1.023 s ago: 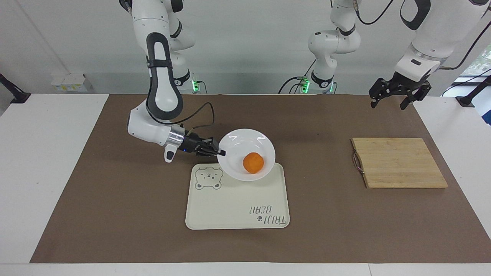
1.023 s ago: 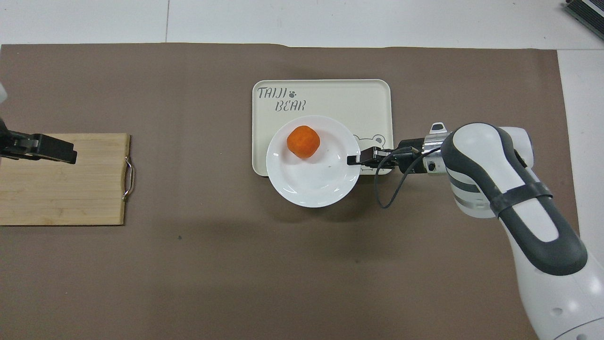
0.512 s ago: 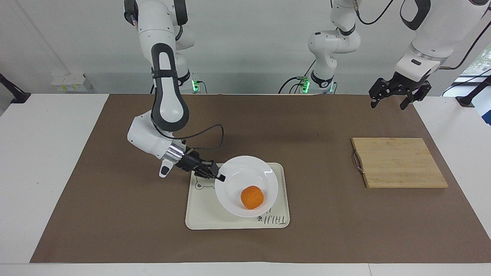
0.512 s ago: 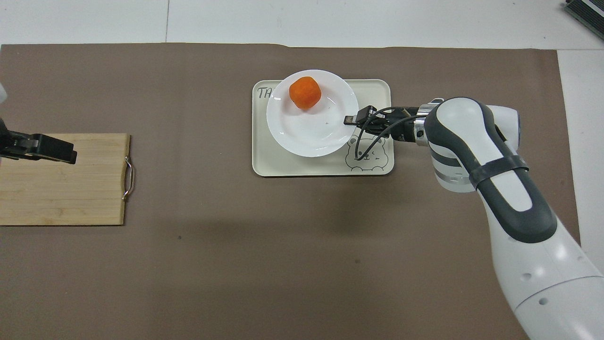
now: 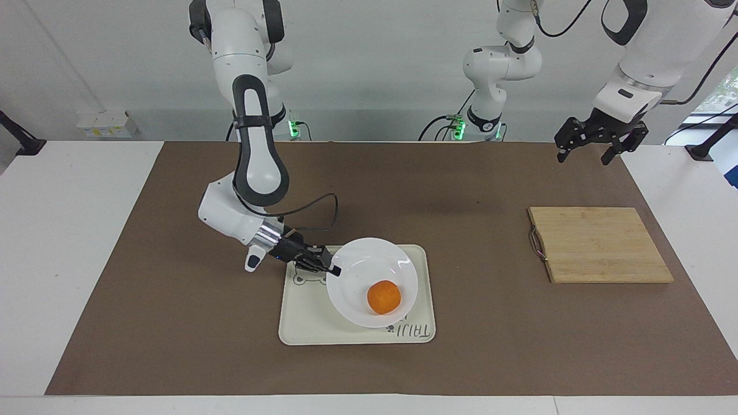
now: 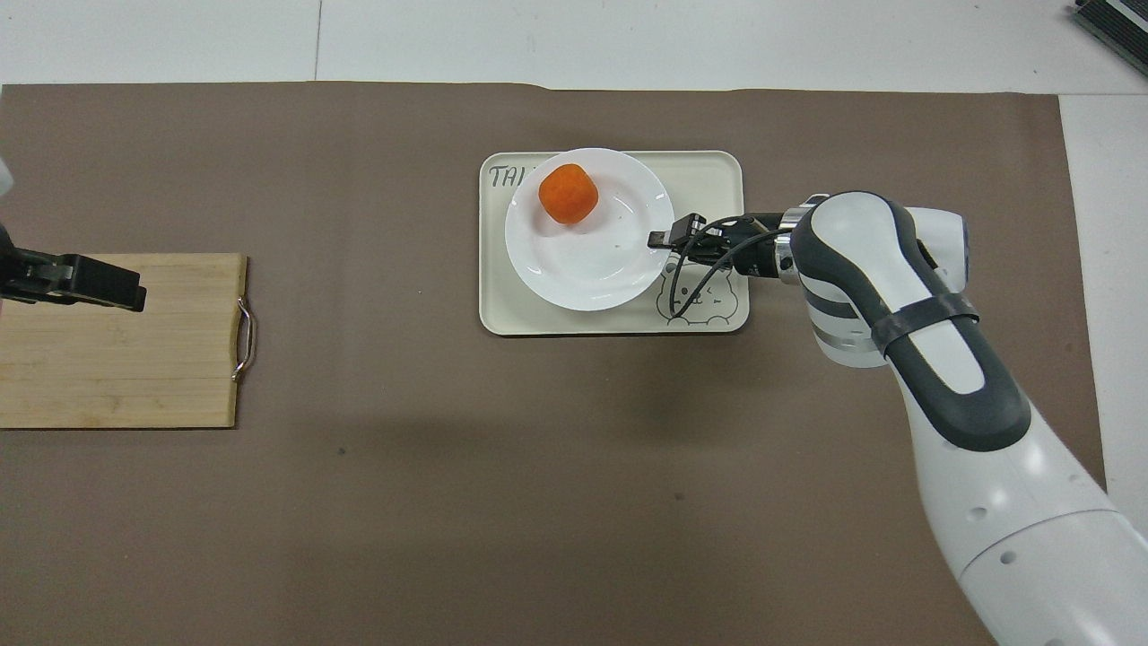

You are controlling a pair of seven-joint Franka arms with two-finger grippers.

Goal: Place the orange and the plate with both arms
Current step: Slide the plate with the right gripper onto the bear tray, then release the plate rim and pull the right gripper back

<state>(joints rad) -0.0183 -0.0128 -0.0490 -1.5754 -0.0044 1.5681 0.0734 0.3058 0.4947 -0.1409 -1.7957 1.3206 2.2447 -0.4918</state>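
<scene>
The table [image 5: 86, 242] is being covered across most of its top by a brown mat [image 5: 461, 184], on which everything else is being carried.

The right arm [image 5: 253, 155] is being extended low over the mat to the cream tray's bear-drawing corner. The left arm [image 5: 640, 52] is being held raised at its own end of the table, waiting.

A wooden cutting board [image 5: 599, 245] is being kept flat on the mat toward the left arm's end, well apart from the tray.

The cream tray [image 5: 311, 323] with the bear drawing is being seen at the middle of the mat.

The plate [image 5: 360, 268] is being held on or just over the tray, covering most of the tray's half toward the left arm's end; contact with the tray cannot be told. Part of the tray's lettering is being hidden by the plate.

The right pincer [image 5: 332, 269] is being kept clamped on the plate's rim at the edge toward the right arm's end.

The left pincer [image 5: 583, 154] is being held high over the mat's edge, near the cutting board's end, with its fingers spread apart and nothing between them.

The orange [image 5: 384, 297] is being carried in the plate, off centre, on the part farther from the robots.
</scene>
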